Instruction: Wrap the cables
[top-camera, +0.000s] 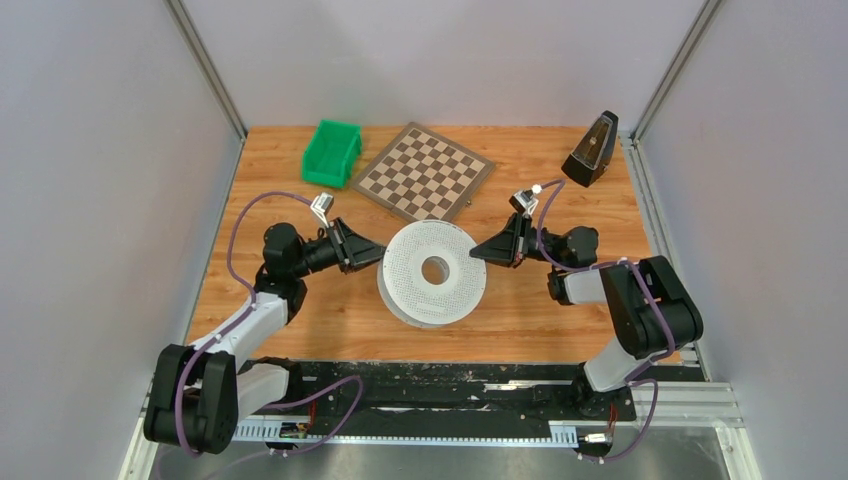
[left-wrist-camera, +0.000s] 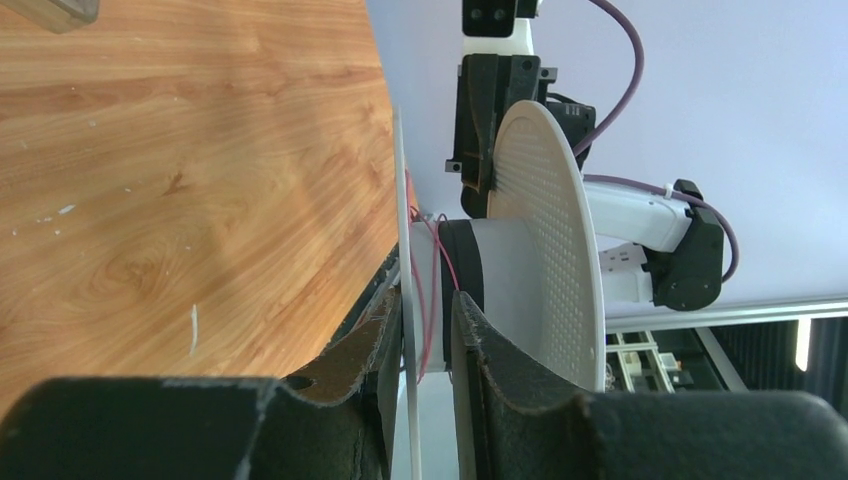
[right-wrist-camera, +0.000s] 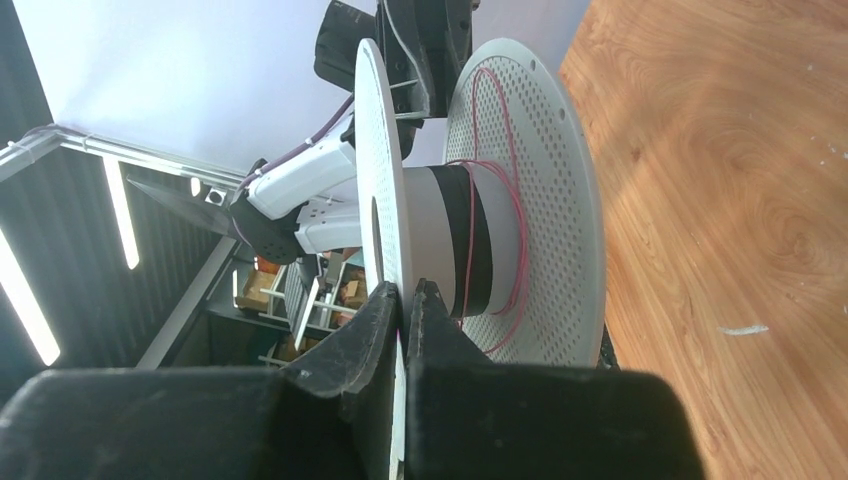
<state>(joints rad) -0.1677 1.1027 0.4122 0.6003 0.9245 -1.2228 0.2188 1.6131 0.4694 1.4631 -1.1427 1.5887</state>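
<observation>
Right pincer (right-wrist-camera: 408, 294) clamped on spool (top-camera: 408, 266) upper rim; left pincer (left-wrist-camera: 425, 318) apart, straddling lower rim.

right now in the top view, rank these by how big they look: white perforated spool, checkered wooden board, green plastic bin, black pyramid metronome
1. white perforated spool and checkered wooden board: too close to rank
2. green plastic bin
3. black pyramid metronome
</observation>
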